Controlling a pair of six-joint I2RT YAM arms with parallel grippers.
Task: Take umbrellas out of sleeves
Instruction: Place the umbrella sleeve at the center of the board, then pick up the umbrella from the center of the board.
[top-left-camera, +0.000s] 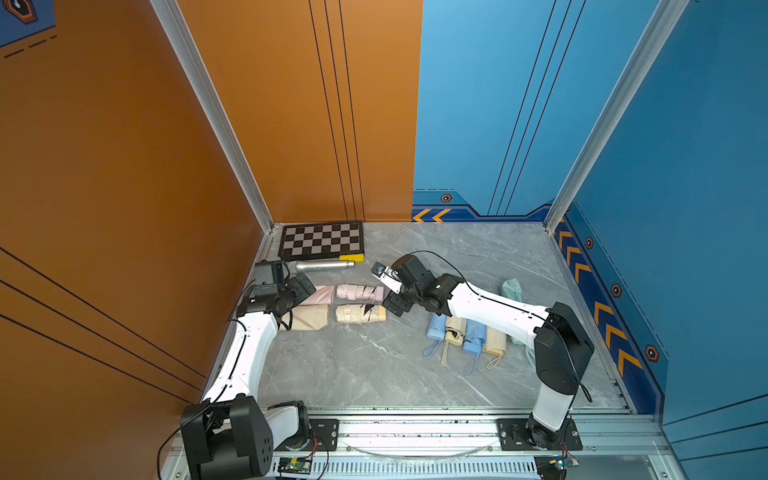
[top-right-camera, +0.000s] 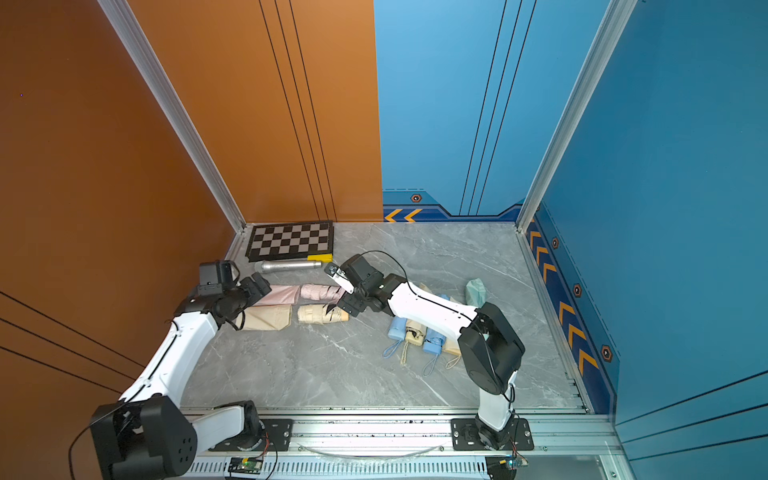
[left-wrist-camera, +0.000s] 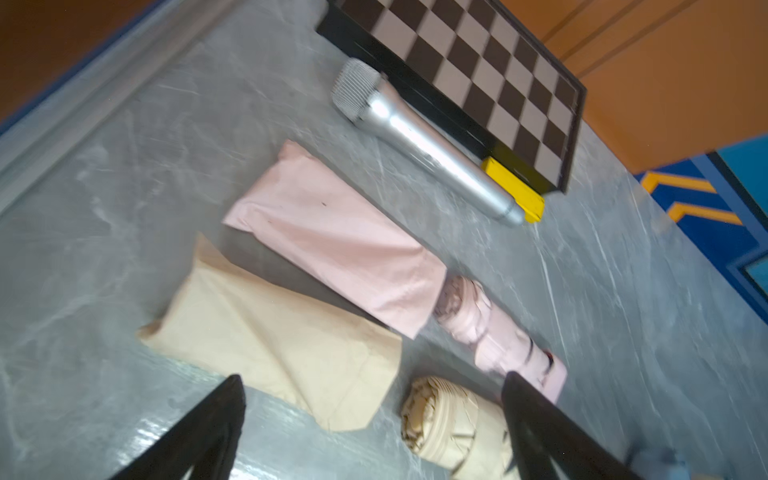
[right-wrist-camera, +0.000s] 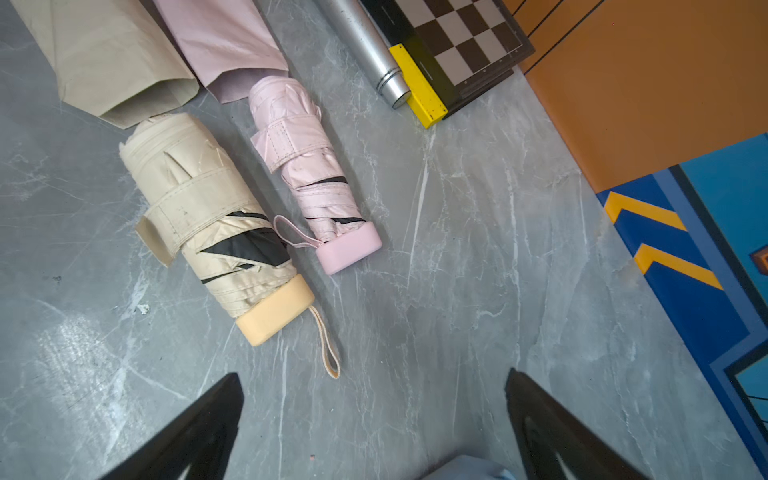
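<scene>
Between the wide-spread fingers of the left gripper (left-wrist-camera: 374, 380) nothing is held; the jaws stand fully apart above the grey tabletop (left-wrist-camera: 104, 208). Just ahead of them in the left wrist view lies the cream sleeve (left-wrist-camera: 274, 332), flat and empty. The pink sleeve (left-wrist-camera: 332, 241) lies alongside it, also flat. In both top views this gripper (top-left-camera: 305, 286) sits at the ends of the two sleeves nearest the orange wall. No fingertip touches the pink fabric.

The right gripper (right-wrist-camera: 374, 376) is likewise spread wide and empty, with bare tabletop between its fingers. A little ahead of it lie two bare umbrellas. The cream umbrella (right-wrist-camera: 208, 208) is strapped shut, with its handle and wrist cord pointing toward the gripper. The pink umbrella (right-wrist-camera: 307, 166) lies alongside, handle on the same side. Each umbrella's tip lies right at the mouth of the sleeve of its colour, so sleeve and umbrella form two lines between the two grippers. In a top view the right gripper (top-left-camera: 390, 293) stands just beside the umbrella handles.

Beyond the pink pair lie a silver cylinder (top-left-camera: 324, 265), a yellow block (top-left-camera: 351, 257) and a checkerboard (top-left-camera: 320, 240), near the back wall. Beside and partly under the right arm sits a row of four bundles (top-left-camera: 473, 336), light blue and cream by turns, their cords trailing toward the robot. A mint bundle (top-left-camera: 512, 289) lies right beside them, at the right end of the row.
</scene>
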